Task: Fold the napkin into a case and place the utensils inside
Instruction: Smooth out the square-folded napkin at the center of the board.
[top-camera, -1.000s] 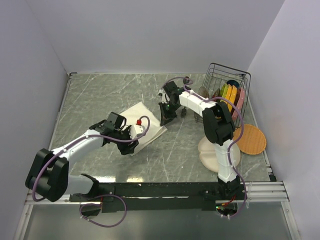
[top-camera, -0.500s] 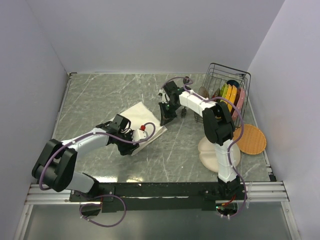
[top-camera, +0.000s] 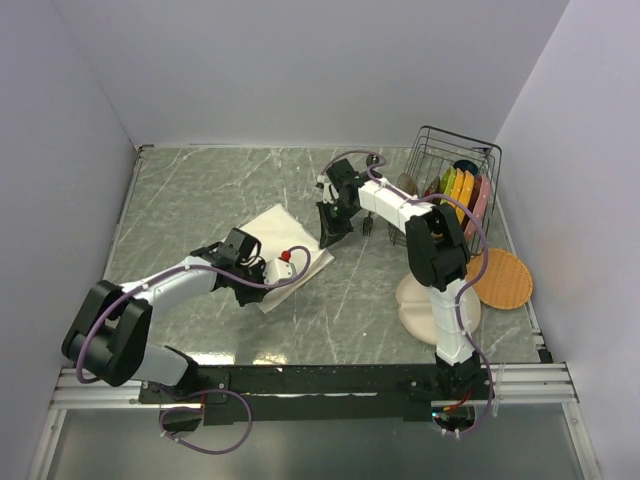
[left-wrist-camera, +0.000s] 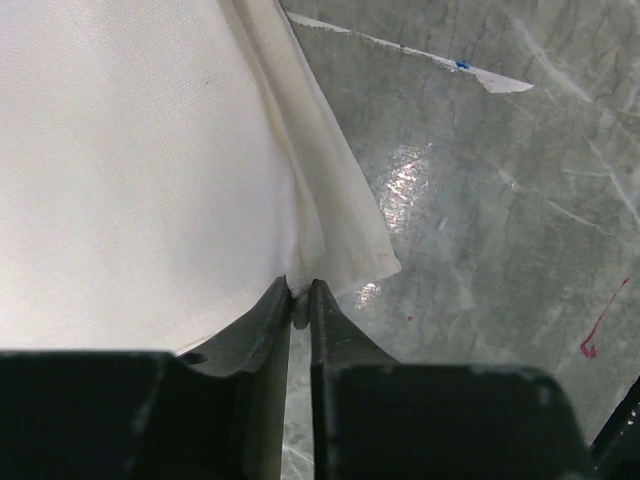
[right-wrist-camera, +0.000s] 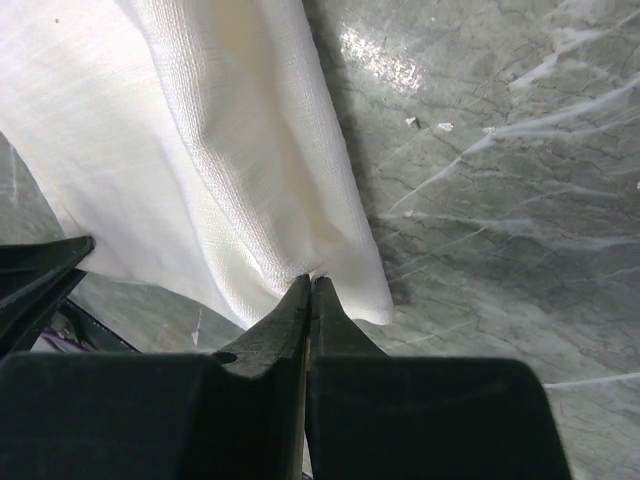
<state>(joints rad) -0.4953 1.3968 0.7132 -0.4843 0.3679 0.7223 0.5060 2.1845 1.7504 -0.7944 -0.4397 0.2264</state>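
Left hand (left-wrist-camera: 300, 298) and right hand (right-wrist-camera: 311, 288) each pinch the napkin (left-wrist-camera: 130, 170) tightly.

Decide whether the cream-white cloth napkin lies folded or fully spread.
Folded: the cream-white cloth napkin shows stacked layers along its edge.

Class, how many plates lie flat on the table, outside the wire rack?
2: a beige plate partly under the right arm, an orange plate just right of it.

napkin: cream-white cloth (top-camera: 275, 228), folded in layers, lying diagonally on the table (top-camera: 200, 190), left of centre
fork: dark, slender (top-camera: 368, 227), flat on the table, near the napkin's far right corner
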